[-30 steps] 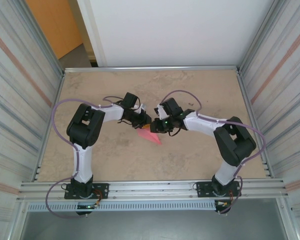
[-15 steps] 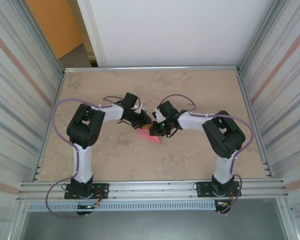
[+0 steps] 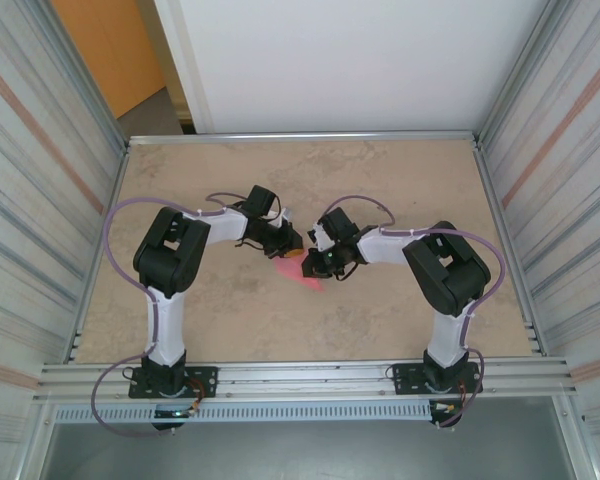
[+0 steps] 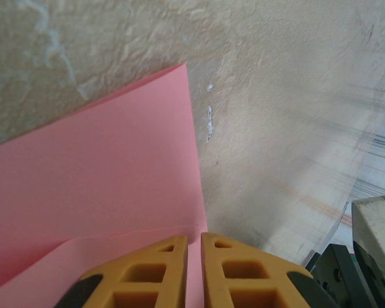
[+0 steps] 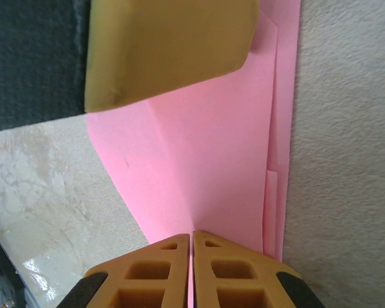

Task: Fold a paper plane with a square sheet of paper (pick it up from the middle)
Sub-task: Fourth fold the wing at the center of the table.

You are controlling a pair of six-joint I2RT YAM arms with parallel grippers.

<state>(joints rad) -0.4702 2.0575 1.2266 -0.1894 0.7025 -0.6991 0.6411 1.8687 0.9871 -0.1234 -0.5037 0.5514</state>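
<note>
The pink sheet of paper (image 3: 306, 276) lies folded on the table between the two arms, tapering to a point toward the near right. In the left wrist view the paper (image 4: 102, 179) shows a fold line, and my left gripper (image 4: 194, 240) is shut on its edge near a corner. In the right wrist view the paper (image 5: 212, 141) shows stacked layers along its right side. A crease runs into my right gripper (image 5: 192, 236), which is shut on it. A left finger (image 5: 173, 51) presses the paper's far end. From above, the left gripper (image 3: 295, 250) and right gripper (image 3: 309, 263) almost touch.
The beige mottled table (image 3: 400, 180) is bare around the paper. Corrugated metal walls (image 3: 30, 200) stand on both sides, a white panel (image 3: 330, 60) at the back, and a metal rail (image 3: 300, 375) runs along the near edge by the arm bases.
The right arm has swung left and its gripper has come down closer to the left gripper, shutting on the paper. The left arm has stayed in place.
</note>
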